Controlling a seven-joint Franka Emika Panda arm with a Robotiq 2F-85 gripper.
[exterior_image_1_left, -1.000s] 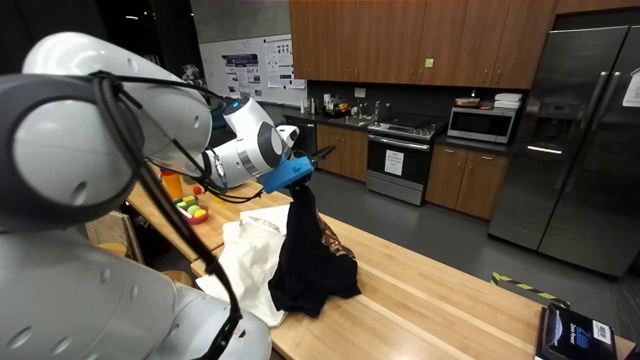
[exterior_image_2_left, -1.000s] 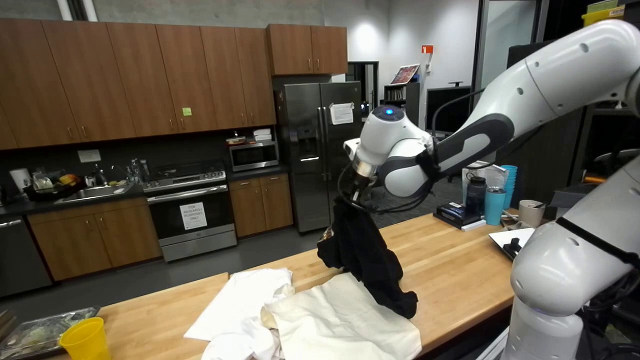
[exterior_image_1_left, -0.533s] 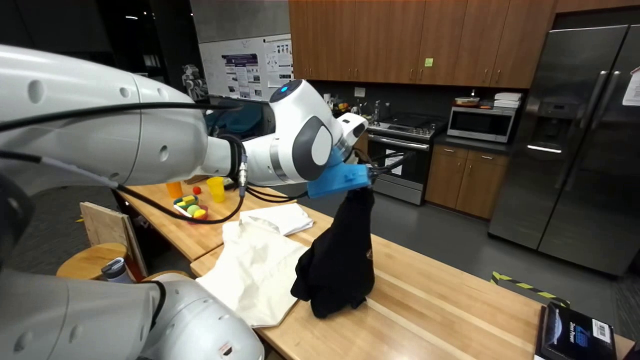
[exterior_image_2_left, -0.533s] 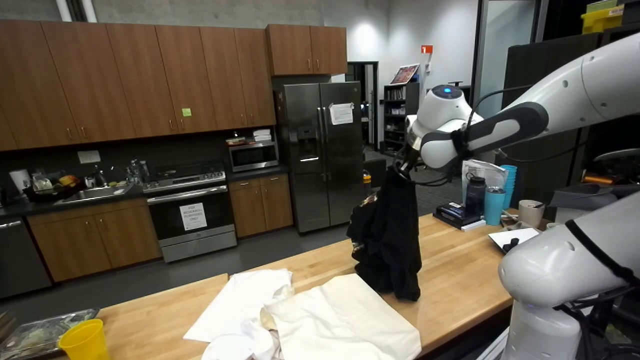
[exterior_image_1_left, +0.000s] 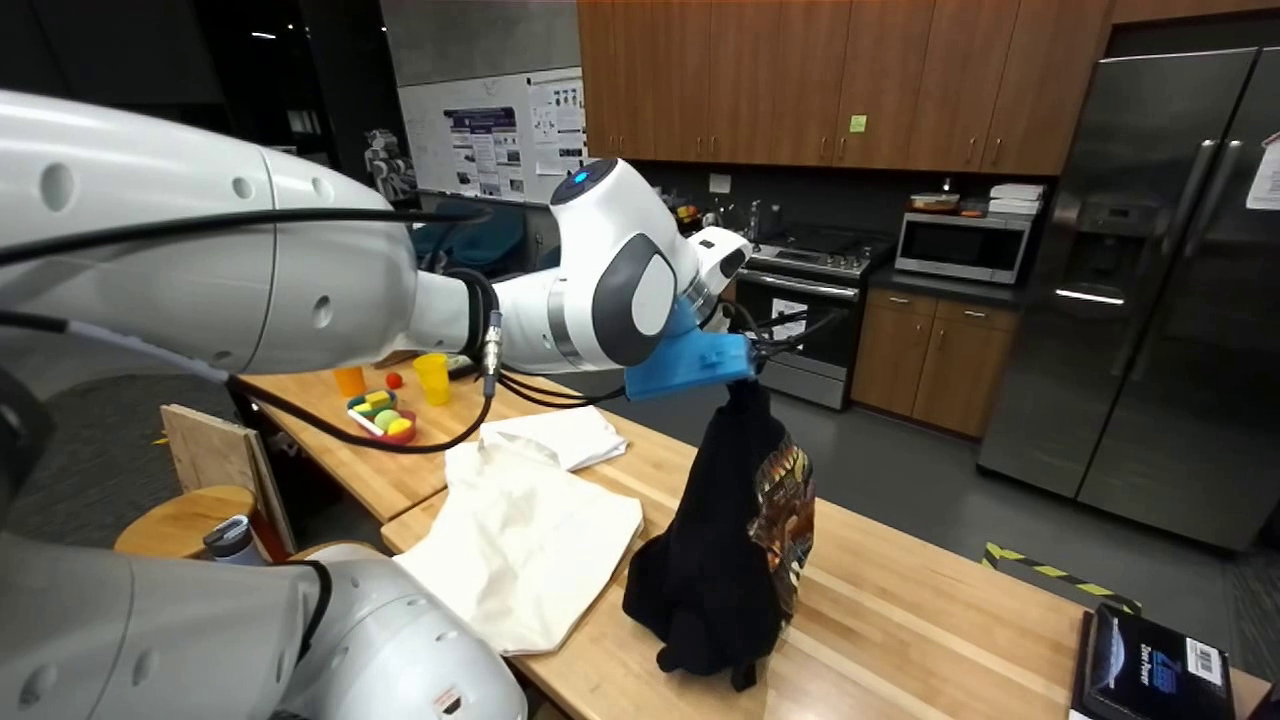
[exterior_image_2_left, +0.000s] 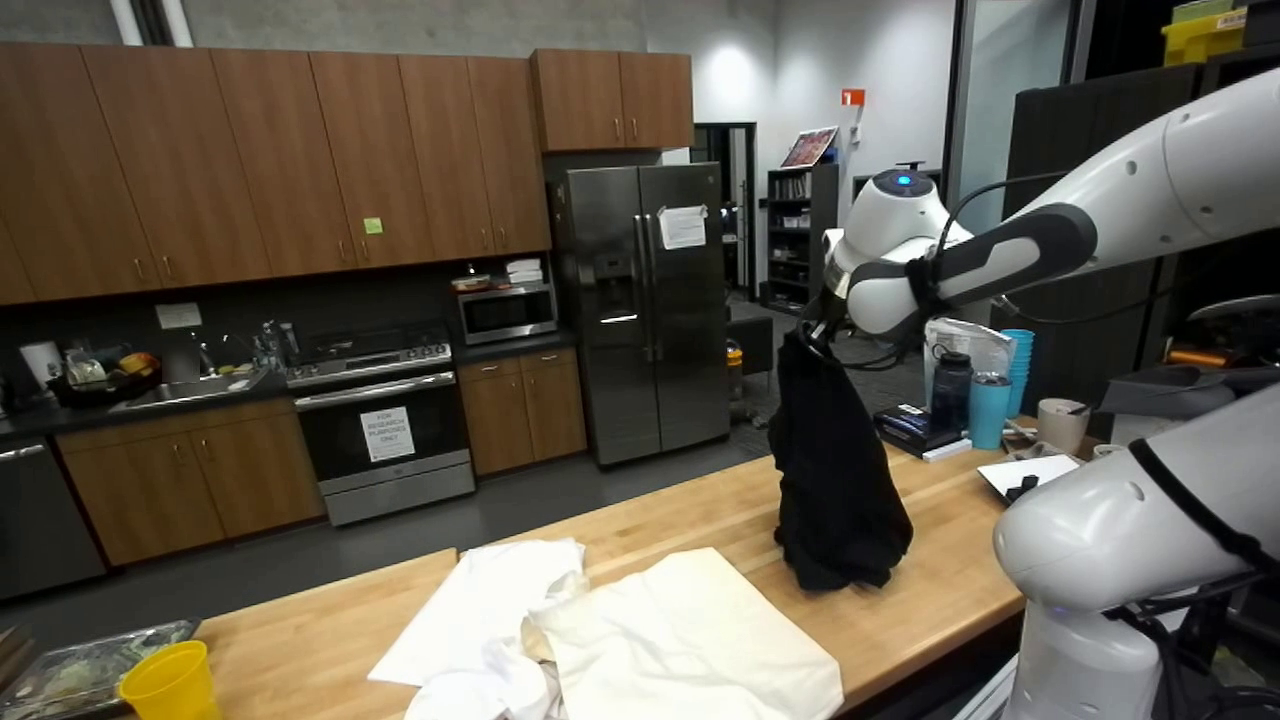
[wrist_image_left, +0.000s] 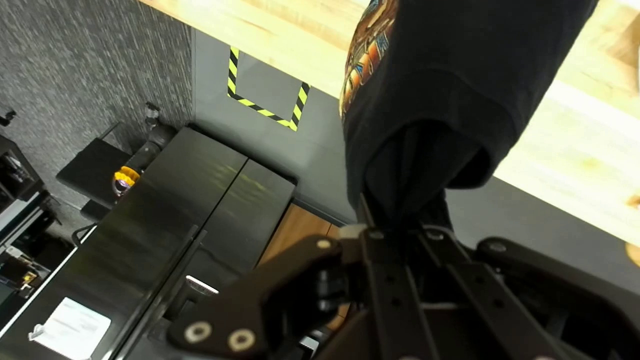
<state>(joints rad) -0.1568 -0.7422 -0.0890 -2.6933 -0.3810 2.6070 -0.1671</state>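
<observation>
Viewed from my station, the jaws stand almost together, with gathered cloth of the black garment (exterior_image_1_left: 715, 540) pinched between them. The garment hangs over the bench (exterior_image_1_left: 920, 610); whether its lowest edge touches the surface I cannot tell. Gripped at one gathered spot, it falls into a narrow, folded shape, in my judgement under its own weight. The wrist view shows a hem (wrist_image_left: 440, 95) standing loose around an opening near the grip. The coloured print (exterior_image_1_left: 785, 510) is turned to one side. On the bench, the cream cloth (exterior_image_2_left: 690, 640) lies mostly flat beside the partly bunched white cloth (exterior_image_2_left: 470, 610), apparently overlapping it.

Containers: the red bowl (exterior_image_1_left: 411, 434) holds a green ball (exterior_image_1_left: 387, 419) and a yellow ball (exterior_image_1_left: 400, 427). The blue-green bowl (exterior_image_1_left: 353, 402) next to it holds a yellow item (exterior_image_1_left: 377, 398) I cannot identify. A yellow cup (exterior_image_1_left: 432, 380) and an orange cup (exterior_image_1_left: 350, 381) stand near; their contents are not visible. The clear tray (exterior_image_2_left: 182, 630) holds greenish contents (exterior_image_2_left: 80, 675), unidentified. A dark slim item (exterior_image_2_left: 1078, 410) shows at the rim of the beige mug (exterior_image_2_left: 1058, 432). The black box (exterior_image_1_left: 1150, 660) appears closed.
</observation>
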